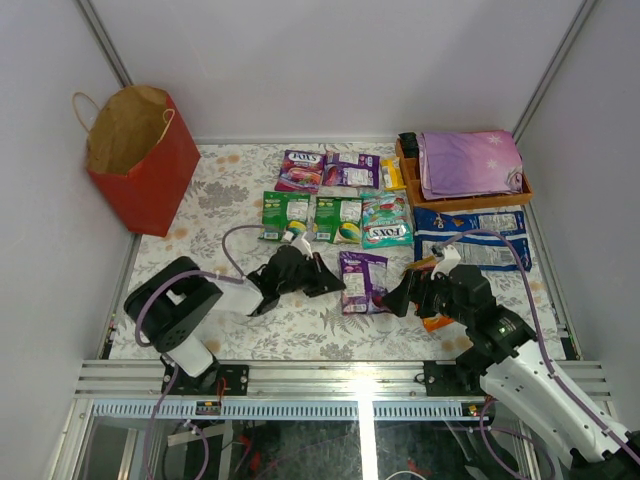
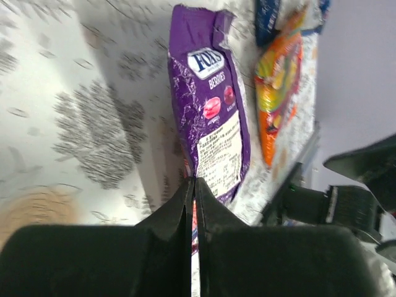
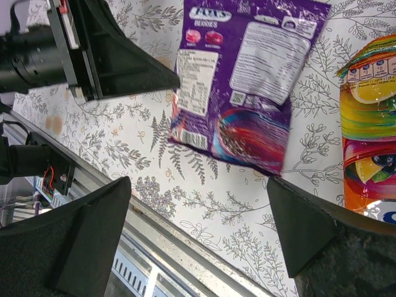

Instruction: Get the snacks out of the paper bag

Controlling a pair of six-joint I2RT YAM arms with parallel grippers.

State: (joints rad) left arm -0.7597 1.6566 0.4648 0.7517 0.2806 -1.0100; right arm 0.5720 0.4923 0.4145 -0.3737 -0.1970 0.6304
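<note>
Upright at the far left corner, the paper bag (image 1: 140, 165) stands with its mouth open and its loop handle raised; only brown lining shows inside, and its bottom is out of sight. The snacks lie flat on the table (image 1: 220, 190) to its right: two purple packs (image 1: 300, 170) in the far row, two green packets (image 1: 285, 213) and a teal packet (image 1: 386, 222) nearer, and the blue-and-white packs (image 1: 470, 238) further right. Nearest the arms lies a purple packet (image 1: 362, 280), marked FOX'S. The left gripper (image 1: 335, 287) has its fingers (image 2: 179, 207) pressed together, tips at that packet's left edge; whether they nip the wrapper is unclear. The right gripper (image 1: 410, 292) sits just right of the packet, fingers (image 3: 93, 229) spread wide and holding nothing. An orange packet (image 3: 368, 142) lies beside it, mostly hidden under the arm in the top view. At the far right a wooden tray (image 1: 465, 203) holds a folded purple cloth (image 1: 470, 163).
</note>
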